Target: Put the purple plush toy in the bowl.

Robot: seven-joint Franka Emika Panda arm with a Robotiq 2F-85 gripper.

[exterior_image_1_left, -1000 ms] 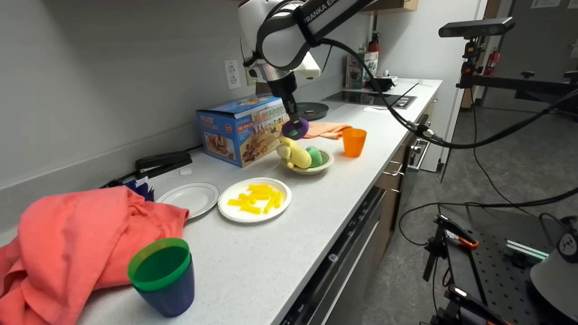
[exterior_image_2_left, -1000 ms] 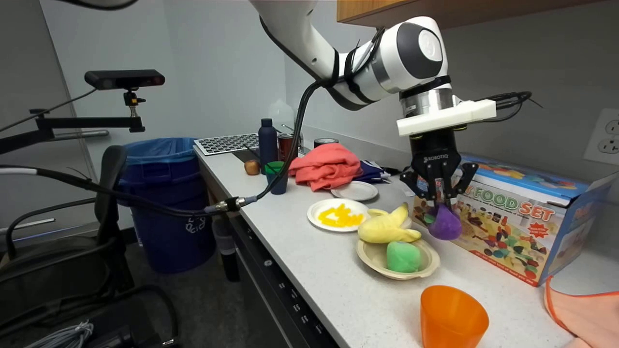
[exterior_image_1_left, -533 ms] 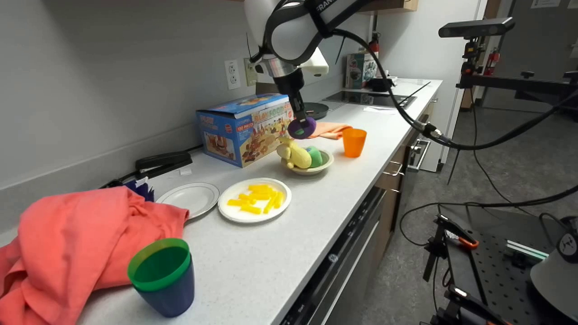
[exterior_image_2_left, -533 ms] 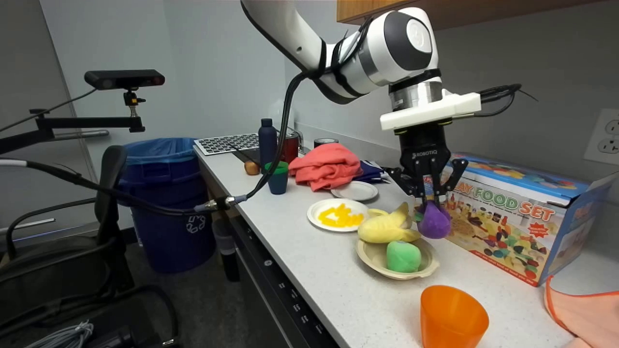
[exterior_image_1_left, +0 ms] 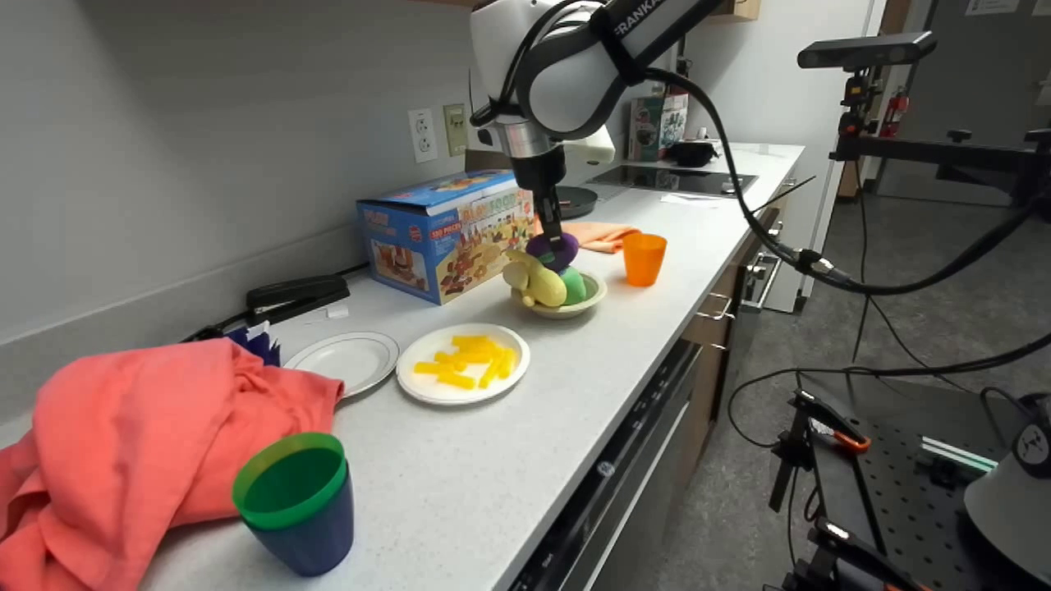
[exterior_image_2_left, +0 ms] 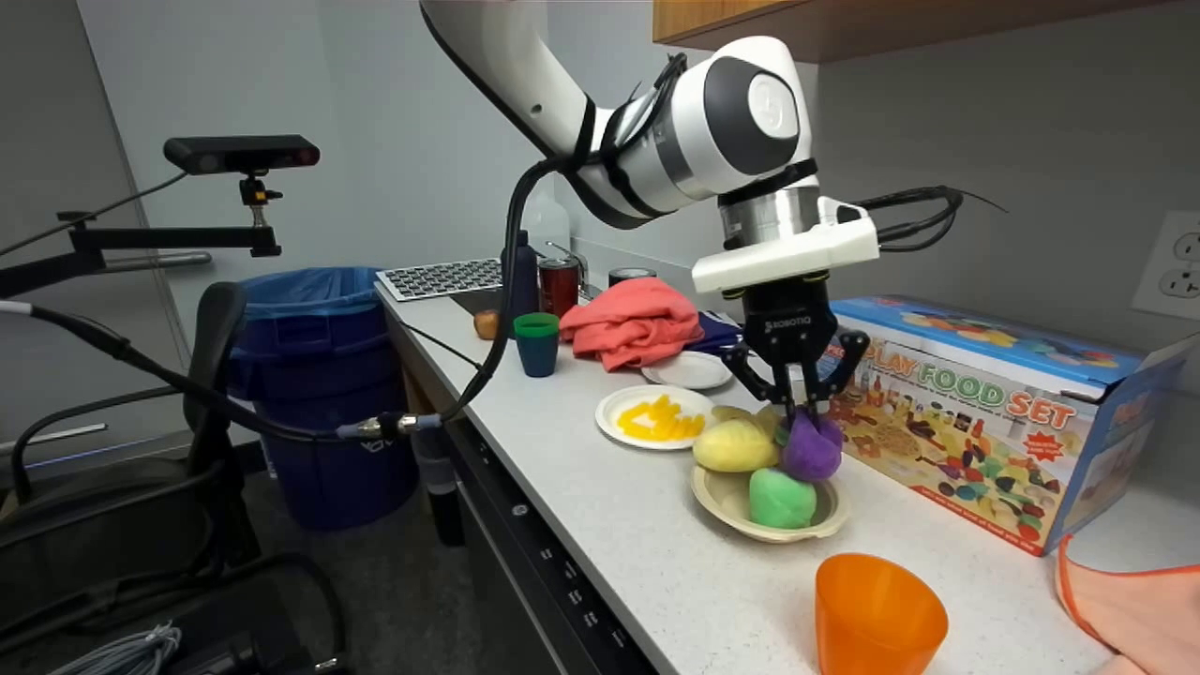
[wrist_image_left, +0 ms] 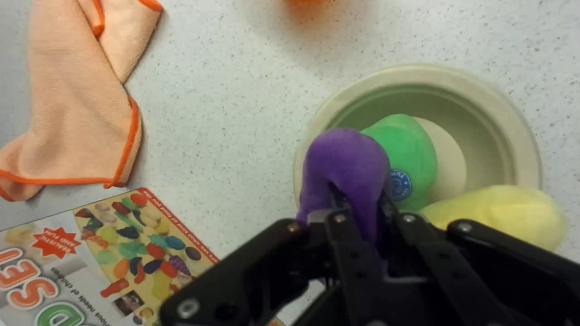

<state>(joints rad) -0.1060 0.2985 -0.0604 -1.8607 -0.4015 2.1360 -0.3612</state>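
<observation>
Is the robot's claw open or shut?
Shut: the gripper is closed on the purple plush toy. In the wrist view, its jaws pinch the toy from both sides.

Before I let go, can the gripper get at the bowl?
Probably yes: in the wrist view, the gripper holds the purple plush toy over one edge of the bowl, with bare room beyond. The green plush toy may get in the way, and the yellow plush toy crowds one side.

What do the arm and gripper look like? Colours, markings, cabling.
White arm, FRANKA lettering, dark grey joint cap, silver collar with a white block below; black cable strapped on. Black gripper marked ROBOTIQ, with jointed fingers.
</observation>
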